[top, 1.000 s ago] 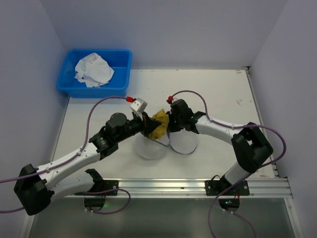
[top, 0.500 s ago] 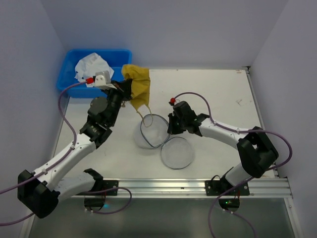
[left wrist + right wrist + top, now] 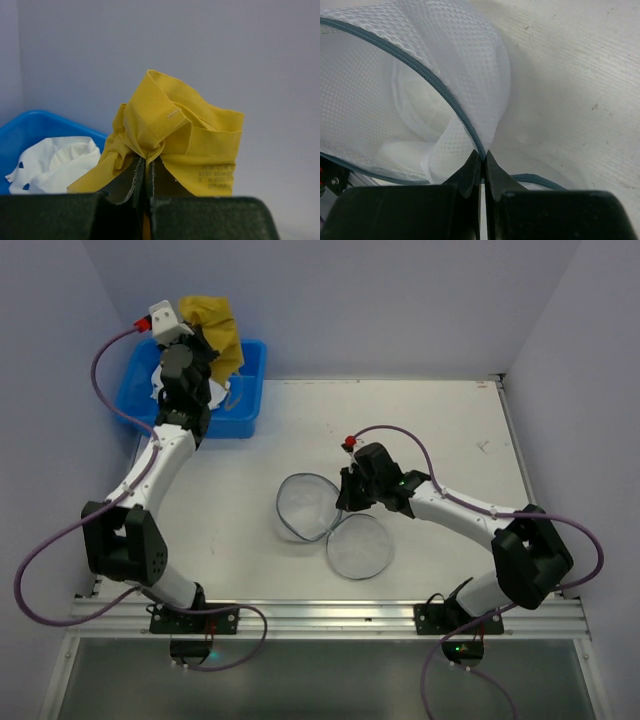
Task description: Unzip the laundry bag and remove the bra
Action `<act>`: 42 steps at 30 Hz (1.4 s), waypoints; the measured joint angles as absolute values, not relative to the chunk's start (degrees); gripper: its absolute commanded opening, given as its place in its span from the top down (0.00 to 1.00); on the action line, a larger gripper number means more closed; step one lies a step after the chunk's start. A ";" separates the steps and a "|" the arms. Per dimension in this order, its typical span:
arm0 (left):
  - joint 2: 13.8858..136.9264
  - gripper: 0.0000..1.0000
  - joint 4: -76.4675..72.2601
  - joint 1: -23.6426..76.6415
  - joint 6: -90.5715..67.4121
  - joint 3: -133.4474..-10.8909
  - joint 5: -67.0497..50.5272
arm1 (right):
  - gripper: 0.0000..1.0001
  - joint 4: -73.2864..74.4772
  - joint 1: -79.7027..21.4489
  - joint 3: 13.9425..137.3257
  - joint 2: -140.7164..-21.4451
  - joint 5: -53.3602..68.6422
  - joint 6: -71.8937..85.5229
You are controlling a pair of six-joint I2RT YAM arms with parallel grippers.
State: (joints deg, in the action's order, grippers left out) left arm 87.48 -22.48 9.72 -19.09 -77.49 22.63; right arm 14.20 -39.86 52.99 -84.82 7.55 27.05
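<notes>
The white mesh laundry bag [image 3: 305, 508] lies unzipped on the table, its round lid [image 3: 358, 546] flopped open beside it. My right gripper [image 3: 343, 498] is shut on the bag's dark zipper rim [image 3: 470, 131], seen close in the right wrist view. My left gripper [image 3: 213, 352] is shut on the yellow bra [image 3: 212, 328] and holds it in the air over the blue tub [image 3: 243, 412] at the far left. In the left wrist view the bra [image 3: 175, 135] bunches above my left gripper [image 3: 145, 167].
A crumpled white cloth [image 3: 55, 162] lies in the blue tub [image 3: 30, 127]. Grey walls close in the back and both sides. A metal rail [image 3: 330, 615] runs along the table's near edge.
My left gripper lifted the yellow bra out of the bag, swung it left and back, and now holds it above the blue tub. The right gripper stayed on the bag's rim.
</notes>
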 measured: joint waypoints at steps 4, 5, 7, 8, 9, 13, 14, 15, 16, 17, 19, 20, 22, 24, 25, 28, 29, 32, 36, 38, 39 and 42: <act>98.04 1.00 -23.24 5.48 -18.41 -81.69 20.29 | 1.00 14.15 -39.86 52.99 -84.60 9.04 26.13; 100.71 1.00 -23.44 4.62 -18.41 -82.61 19.49 | 1.00 14.17 -39.86 52.99 -84.60 9.39 25.87; 105.82 1.00 -23.92 3.31 -18.41 -84.12 18.20 | 1.00 14.17 -39.86 52.99 -84.60 10.09 25.28; 108.20 1.00 -24.38 2.92 -18.41 -84.68 17.85 | 1.00 14.17 -39.86 52.99 -84.60 10.24 24.91; 110.39 1.00 -24.58 2.61 -18.39 -85.19 17.34 | 1.00 14.20 -39.86 52.99 -84.62 10.46 24.56; 117.60 0.95 -24.69 2.42 -18.41 -87.13 14.28 | 1.00 14.20 -39.86 52.99 -84.90 11.57 23.44; 119.11 0.89 -24.60 2.42 -18.44 -87.72 13.13 | 1.00 14.17 -39.86 52.99 -85.08 11.73 23.24; 120.31 0.80 -24.56 2.44 -18.55 -88.12 11.92 | 1.00 14.22 -39.86 52.99 -85.27 11.81 23.03; 121.12 0.62 -24.29 2.44 -18.81 -88.29 10.66 | 1.00 14.22 -39.86 52.99 -85.54 11.88 22.87; 121.54 0.51 -23.77 2.44 -19.05 -88.29 9.63 | 1.00 14.22 -39.86 53.01 -85.84 12.01 22.76; 121.54 0.24 -22.81 2.44 -20.38 -88.25 7.94 | 1.00 14.26 -39.86 53.04 -86.43 12.05 22.33; 121.14 0.19 -22.65 2.44 -20.73 -88.16 7.25 | 1.00 14.41 -39.86 53.17 -86.80 12.05 21.93; 119.00 0.14 -21.76 2.44 -21.89 -86.89 6.09 | 1.00 15.25 -39.86 54.00 -87.79 12.03 21.08; 114.63 0.13 -19.92 2.59 -23.22 -84.01 5.13 | 1.00 16.64 -39.86 55.72 -89.06 11.92 19.77; 112.20 0.13 -18.65 2.68 -23.73 -82.67 4.86 | 1.00 16.97 -39.86 56.47 -89.58 11.92 19.25; 101.12 0.13 -13.76 3.68 -26.65 -77.17 3.77 | 0.99 18.06 -39.86 59.05 -90.65 11.40 17.56; 97.06 0.13 -12.05 4.40 -27.75 -75.48 3.33 | 0.98 18.37 -39.86 59.83 -90.83 11.25 17.04; 84.66 0.14 -9.10 8.71 -30.52 -68.58 2.74 | 0.90 18.76 -39.86 61.65 -91.13 11.03 15.77; 71.33 0.17 -7.66 17.43 -32.40 -55.86 0.60 | 0.71 19.11 -39.86 63.22 -91.57 10.17 14.61; 67.85 0.17 -6.35 19.86 -33.36 -49.08 -0.82 | 0.61 19.40 -39.83 63.79 -91.50 9.82 14.20; 67.09 0.17 -5.30 20.45 -33.91 -46.04 -1.08 | 0.59 19.42 -39.83 64.01 -91.46 9.52 14.33; 66.63 0.18 -2.20 21.41 -35.55 -37.12 -1.37 | 0.51 19.81 -39.57 64.05 -90.45 8.01 15.27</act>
